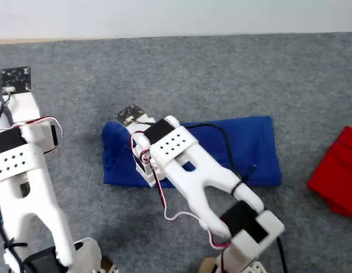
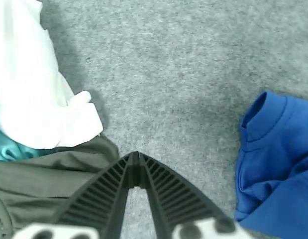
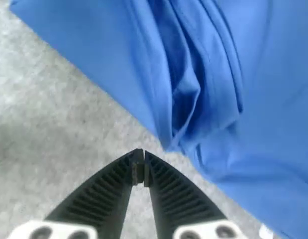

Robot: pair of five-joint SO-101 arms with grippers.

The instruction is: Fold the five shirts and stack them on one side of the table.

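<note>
Closest to my left wrist camera, the left gripper (image 2: 136,159) is showing its 2 ribbed black fingers pressing together tip to tip, with nothing pinched between them. Its tips are hanging right at the edge of an olive shirt (image 2: 54,174), which is lying crumpled on the grey table (image 2: 183,74). A white shirt (image 2: 29,89) is bunching up beside the olive one and lying over a teal garment (image 2: 7,149) that is peeking out between the 2. Across a stretch of bare grey, the collar end of the blue shirt (image 2: 273,164) is lying well apart from that heap.

On the right wrist feed, the right gripper (image 3: 139,157) is likewise pressing its fingers together on nothing. It is hovering over the grey surface just beside a rumpled fold at the blue shirt's edge, near it but not gripping it.

From the high camera I am seeing the blue shirt lying flat as a long folded rectangle in the middle of the table. The right arm (image 1: 193,170) is stretching across its near side, while the left arm (image 1: 28,170) is standing off to the side, apart from it. A red shirt (image 1: 338,170) is lying at the table's far right edge, apart from the blue one.
</note>
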